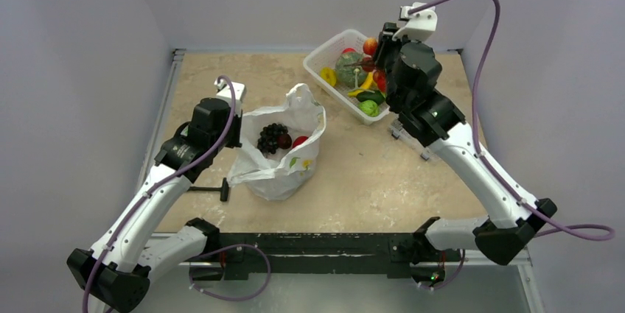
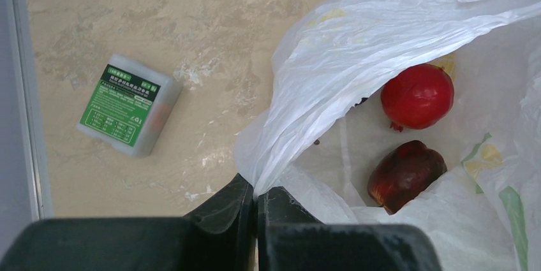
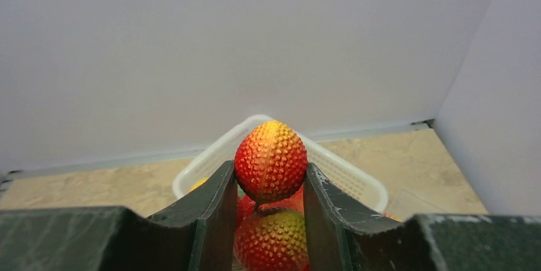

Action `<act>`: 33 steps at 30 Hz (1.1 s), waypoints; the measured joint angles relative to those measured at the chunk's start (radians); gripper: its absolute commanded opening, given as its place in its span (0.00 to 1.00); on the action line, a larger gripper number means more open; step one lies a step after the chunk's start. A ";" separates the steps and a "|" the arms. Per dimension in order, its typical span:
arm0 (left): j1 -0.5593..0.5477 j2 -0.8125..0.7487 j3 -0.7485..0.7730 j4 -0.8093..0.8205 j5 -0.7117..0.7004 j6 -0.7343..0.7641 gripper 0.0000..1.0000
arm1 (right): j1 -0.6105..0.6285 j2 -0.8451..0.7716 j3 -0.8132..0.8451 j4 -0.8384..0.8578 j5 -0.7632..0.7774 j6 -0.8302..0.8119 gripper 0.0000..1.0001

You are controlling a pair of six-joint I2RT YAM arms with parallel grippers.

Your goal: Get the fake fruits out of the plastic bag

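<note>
TOP: plastic bag (image 1: 284, 162) left of centre, mouth up, grape bunch (image 1: 272, 137) inside; lattice basket (image 1: 328, 43) far right | LEFT WRIST: left gripper (image 2: 256, 189) pinched tight on bag rim, holding mouth open; round red fruit (image 2: 417, 95), dark red fruit (image 2: 406, 174) inside | RIGHT WRIST: right gripper (image 3: 268, 178) part-closed, clamping berry bunch (image 3: 271, 159) above basket, probably for deposit.

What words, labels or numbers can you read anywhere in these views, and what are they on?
The green label on the small grey box: white print in several lines, too small and blurred to read.
The plastic bag: only yellow-and-green fruit prints, no lettering visible.
No other text is readable in any view.
</note>
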 measured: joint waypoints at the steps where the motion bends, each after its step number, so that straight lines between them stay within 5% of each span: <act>1: 0.000 0.000 0.000 0.000 -0.003 0.000 0.00 | -0.024 0.018 0.000 0.012 -0.002 -0.002 0.00; 8: 0.000 0.000 0.000 0.000 -0.011 0.000 0.00 | -0.211 0.220 -0.017 0.119 -0.061 -0.003 0.00; 17: 0.000 0.000 0.000 0.000 -0.010 0.001 0.00 | -0.282 0.661 0.184 0.055 -0.098 -0.017 0.01; 24: 0.000 0.000 0.000 0.000 -0.006 0.001 0.00 | -0.292 0.779 0.230 -0.079 -0.122 0.005 0.50; 33: 0.000 0.000 0.000 0.000 0.014 0.001 0.00 | -0.291 0.744 0.238 -0.223 -0.181 0.068 0.83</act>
